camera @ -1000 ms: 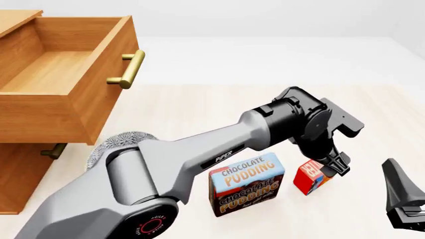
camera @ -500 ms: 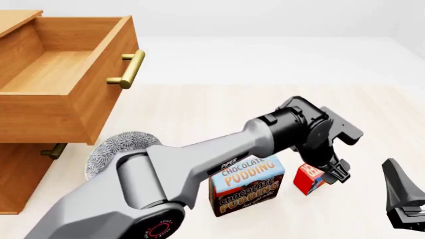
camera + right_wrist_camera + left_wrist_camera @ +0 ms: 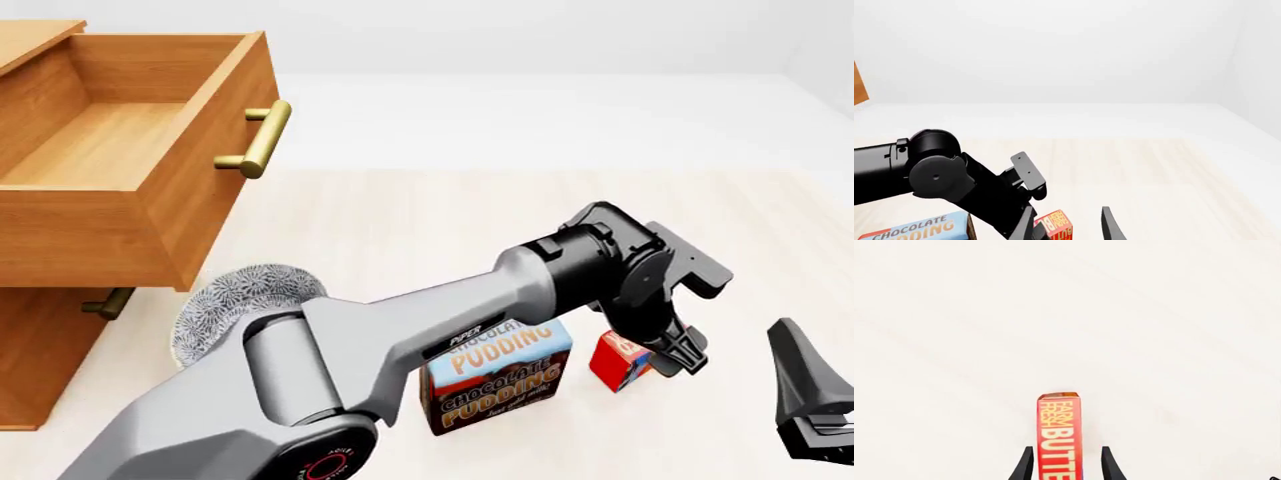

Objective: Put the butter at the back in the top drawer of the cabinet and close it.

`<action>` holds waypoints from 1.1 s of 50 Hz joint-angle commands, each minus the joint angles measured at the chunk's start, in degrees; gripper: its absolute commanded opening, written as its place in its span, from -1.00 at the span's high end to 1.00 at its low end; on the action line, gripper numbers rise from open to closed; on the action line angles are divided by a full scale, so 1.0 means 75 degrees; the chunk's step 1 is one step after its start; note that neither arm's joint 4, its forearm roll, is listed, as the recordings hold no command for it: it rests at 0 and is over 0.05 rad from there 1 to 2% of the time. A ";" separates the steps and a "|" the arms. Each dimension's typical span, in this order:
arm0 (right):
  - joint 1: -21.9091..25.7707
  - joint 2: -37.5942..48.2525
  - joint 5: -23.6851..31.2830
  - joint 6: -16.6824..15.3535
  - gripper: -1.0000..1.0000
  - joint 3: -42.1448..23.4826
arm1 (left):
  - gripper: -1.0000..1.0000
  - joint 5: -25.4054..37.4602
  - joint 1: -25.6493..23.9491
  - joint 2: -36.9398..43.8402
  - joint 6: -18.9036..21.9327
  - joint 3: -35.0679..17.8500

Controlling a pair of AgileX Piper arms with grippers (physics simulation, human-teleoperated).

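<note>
Red butter (image 3: 1061,440) between parted left end effector (image 3: 1063,467) fingers, gaps visible | right end effector (image 3: 1067,225) apart, empty

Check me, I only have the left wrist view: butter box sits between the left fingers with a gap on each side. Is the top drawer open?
Observer: Yes. In the front view the top drawer of the cabinet is pulled well out.
Operator: Anything close to the butter?
Observer: A chocolate pudding box stands upright right beside the butter, on the cabinet's side of it. I cannot tell whether they touch.
Operator: Where's the right arm?
Observer: The right gripper is open and holds nothing. It sits at the right edge of the front view, apart from the butter and pointed toward it.
</note>
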 commanded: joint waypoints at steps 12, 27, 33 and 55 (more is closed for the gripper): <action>0.0000 0.0000 0.0000 0.0000 -1.00 0.0000 | -1.00 -0.0196 -0.0004 -0.0048 -0.0120 0.0247; 0.0000 0.0000 0.0000 0.0000 -1.00 0.0000 | -1.00 -0.0376 0.0159 -0.0158 -0.0121 0.0561; 0.0000 0.0000 0.0000 0.0000 -1.00 0.0000 | -1.00 -0.0385 0.0197 -0.0122 -0.0117 0.0574; 0.0000 0.0000 0.0000 0.0000 -1.00 0.0000 | -1.00 -0.0296 0.0096 0.0244 -0.0200 0.0255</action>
